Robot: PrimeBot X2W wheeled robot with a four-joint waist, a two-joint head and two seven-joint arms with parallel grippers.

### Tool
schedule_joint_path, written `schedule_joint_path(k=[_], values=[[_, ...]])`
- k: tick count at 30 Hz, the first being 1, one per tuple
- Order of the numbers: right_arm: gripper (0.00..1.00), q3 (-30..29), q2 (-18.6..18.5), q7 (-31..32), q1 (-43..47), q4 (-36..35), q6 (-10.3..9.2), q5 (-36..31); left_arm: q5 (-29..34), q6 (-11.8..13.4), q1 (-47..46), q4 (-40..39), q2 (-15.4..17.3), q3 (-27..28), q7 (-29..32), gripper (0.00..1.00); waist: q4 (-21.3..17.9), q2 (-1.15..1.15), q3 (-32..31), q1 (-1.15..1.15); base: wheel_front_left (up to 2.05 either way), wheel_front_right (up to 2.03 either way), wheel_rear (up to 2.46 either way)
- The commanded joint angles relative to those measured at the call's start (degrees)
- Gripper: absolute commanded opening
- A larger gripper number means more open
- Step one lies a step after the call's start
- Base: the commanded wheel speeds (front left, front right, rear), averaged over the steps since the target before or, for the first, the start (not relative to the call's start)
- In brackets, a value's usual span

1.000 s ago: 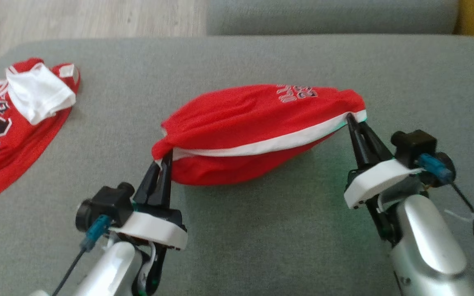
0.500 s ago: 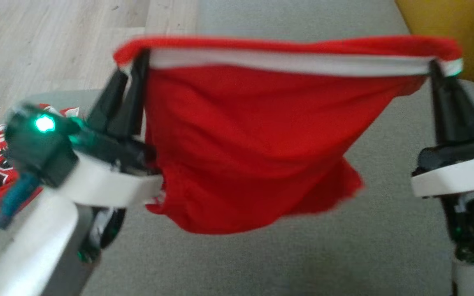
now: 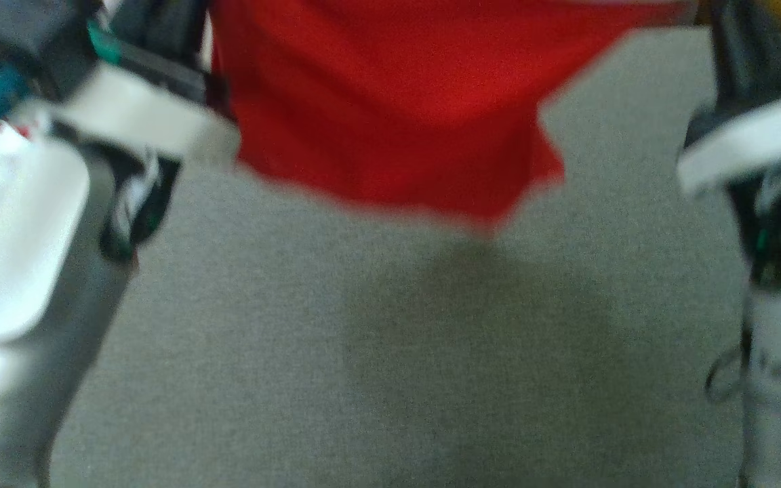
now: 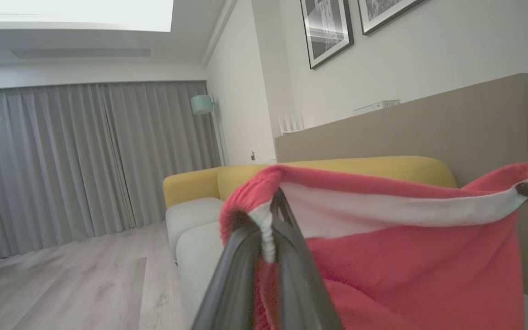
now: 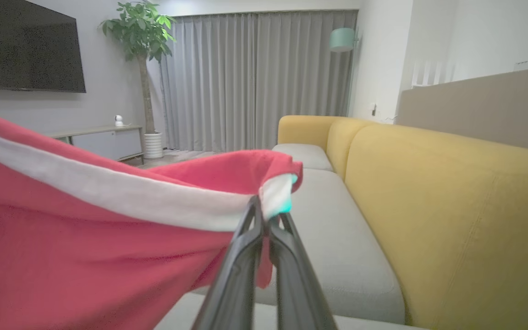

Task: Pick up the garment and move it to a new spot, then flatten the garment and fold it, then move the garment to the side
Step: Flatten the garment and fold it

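Red garment hangs stretched in air over grey cushion, clear of it. Jaws of left gripper and right gripper clamped on its white-banded edge, opposite ends.

The garment hangs between left jaws and right jaws, above the cushion; the sofa backrest stands right of the right jaws.

Garment: solid red, one white band along its top edge, band tip tinged mint at the right corner.
Left gripper, right gripper: fingers near-black.
Sofa seat: mid grey, fine flecked weave.
Sofa back: mustard yellow.
Curtains: grey, vertical pleats.
Floor: pale wood planks.
Plant: green leaves.
Lamp shade: mint.
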Motion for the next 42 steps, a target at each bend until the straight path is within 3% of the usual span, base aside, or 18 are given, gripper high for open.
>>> schedule_joint_path(k=[1,4,8,16,21,32,42], values=[[0.00,1.0,-0.7,-2.2,-6.9,1.0,0.43,-1.2,0.9,-0.4,-6.7,0.8,0.7,3.1,-1.5,0.00,-1.1,0.00,4.6,-0.02,0.00,0.00,0.00],[0.00,0.3,-0.3,-6.0,-14.0,8.1,0.43,-3.4,1.3,-1.0,-11.3,5.6,-1.6,3.0,-4.0,0.00,-0.8,0.00,6.7,-0.02,0.00,0.00,0.00],[0.00,0.0,0.3,-9.2,-15.8,14.6,0.43,-4.8,0.7,-1.3,-11.7,9.4,-3.8,2.4,-6.0,0.00,-0.3,0.00,8.6,-0.02,0.00,0.00,0.00],[0.00,-0.5,1.7,-16.8,-6.6,27.4,0.43,-4.6,-1.6,-1.9,0.6,15.7,-6.5,-0.3,-12.1,0.00,0.2,0.00,11.2,-0.02,0.00,0.00,0.00],[0.00,-0.9,2.1,-20.8,0.3,30.3,0.43,-3.3,-2.3,-1.0,10.9,15.2,-7.7,-2.0,-16.2,0.00,0.5,0.00,10.6,-0.02,0.00,0.00,0.00],[0.00,-2.9,2.1,-21.0,17.0,21.1,0.43,-0.8,-3.2,2.7,28.7,4.8,-8.2,-4.4,-19.1,0.00,0.4,0.00,2.4,-0.02,0.00,0.00,0.00],[0.00,-7.5,2.1,-10.8,38.3,1.5,0.43,1.2,-4.6,7.2,43.3,-8.0,-5.5,-8.1,-14.1,0.00,0.3,0.00,-5.9,-0.02,0.00,0.00,0.00]])
